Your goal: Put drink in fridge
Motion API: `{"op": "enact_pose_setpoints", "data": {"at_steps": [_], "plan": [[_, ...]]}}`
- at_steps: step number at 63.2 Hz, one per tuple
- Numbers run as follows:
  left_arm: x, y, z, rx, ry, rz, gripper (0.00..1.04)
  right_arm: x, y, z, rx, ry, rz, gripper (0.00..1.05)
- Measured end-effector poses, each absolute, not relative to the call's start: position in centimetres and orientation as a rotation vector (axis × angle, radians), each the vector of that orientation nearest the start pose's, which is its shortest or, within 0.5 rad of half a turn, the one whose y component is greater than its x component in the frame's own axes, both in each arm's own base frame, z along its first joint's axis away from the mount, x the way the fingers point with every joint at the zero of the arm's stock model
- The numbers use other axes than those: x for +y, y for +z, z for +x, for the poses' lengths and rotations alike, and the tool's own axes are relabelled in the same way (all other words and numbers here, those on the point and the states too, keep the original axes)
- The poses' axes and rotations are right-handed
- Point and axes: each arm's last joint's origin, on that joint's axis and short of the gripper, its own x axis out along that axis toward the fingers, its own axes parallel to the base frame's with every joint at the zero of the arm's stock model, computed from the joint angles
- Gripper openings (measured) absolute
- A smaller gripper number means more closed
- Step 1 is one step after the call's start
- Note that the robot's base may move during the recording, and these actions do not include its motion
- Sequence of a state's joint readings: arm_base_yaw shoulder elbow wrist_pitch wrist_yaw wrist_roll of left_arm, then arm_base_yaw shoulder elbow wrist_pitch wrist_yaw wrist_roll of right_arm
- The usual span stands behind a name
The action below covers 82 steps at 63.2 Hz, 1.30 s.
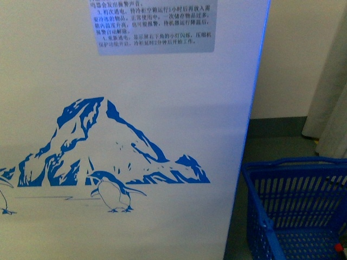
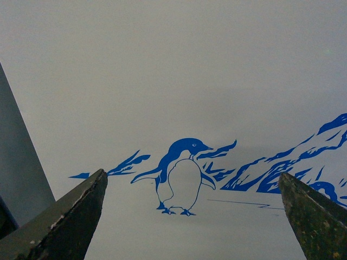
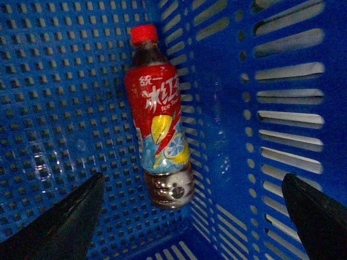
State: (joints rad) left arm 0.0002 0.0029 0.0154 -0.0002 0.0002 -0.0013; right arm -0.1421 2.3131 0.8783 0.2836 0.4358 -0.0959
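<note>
The drink [image 3: 158,116], a clear bottle of brown liquid with a red cap and red label, lies on the floor of a blue plastic basket [image 3: 65,97], against one wall. My right gripper [image 3: 193,176] hangs above it inside the basket, open and empty, with its jaws wide on either side of the bottle's base. The fridge [image 1: 135,81] is a white cabinet with a blue mountain-and-penguin decal and fills about the left two thirds of the front view. My left gripper [image 2: 191,174] is open and empty, facing the fridge wall [image 2: 173,81] near a penguin decal. Neither arm shows in the front view.
The blue basket [image 1: 295,206] stands on the grey floor to the right of the fridge, with a small red bit [image 1: 339,247] in its bottom corner. A beige wall and pale curtain lie behind it. A grey printed label [image 1: 154,24] is stuck high on the fridge.
</note>
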Motion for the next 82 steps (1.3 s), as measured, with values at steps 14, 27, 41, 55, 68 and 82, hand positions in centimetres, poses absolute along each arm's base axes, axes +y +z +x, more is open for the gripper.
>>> {"op": "enact_pose_setpoints", "data": {"at_steps": [14,27,41,55,68,82], "plan": [[0.0,16.9,9.7,-0.012,0.000,-0.001,0.97,-6.6,-6.8,34.3,1.217,-0.450,-0.246,0.98],[0.0,16.9,9.7,-0.012,0.000,-0.001,0.97,-7.8,-10.7,35.3,1.273,-0.463,-0.313,0.98],[0.0,16.9,9.7,-0.012,0.000,-0.001,0.97,-7.9,-13.3,35.7,1.337,-0.431,-0.338,0.98],[0.0,16.9,9.7,-0.012,0.000,-0.001,0.97,-8.8,-15.0,36.1,1.378,-0.431,-0.335,0.98],[0.0,16.9,9.7,-0.012,0.000,-0.001,0.97,-9.3,-16.0,36.3,1.400,-0.433,-0.343,0.98],[0.0,16.9,9.7,-0.012,0.000,-0.001,0.97,-9.4,-17.0,36.5,1.424,-0.428,-0.367,0.98]]}}
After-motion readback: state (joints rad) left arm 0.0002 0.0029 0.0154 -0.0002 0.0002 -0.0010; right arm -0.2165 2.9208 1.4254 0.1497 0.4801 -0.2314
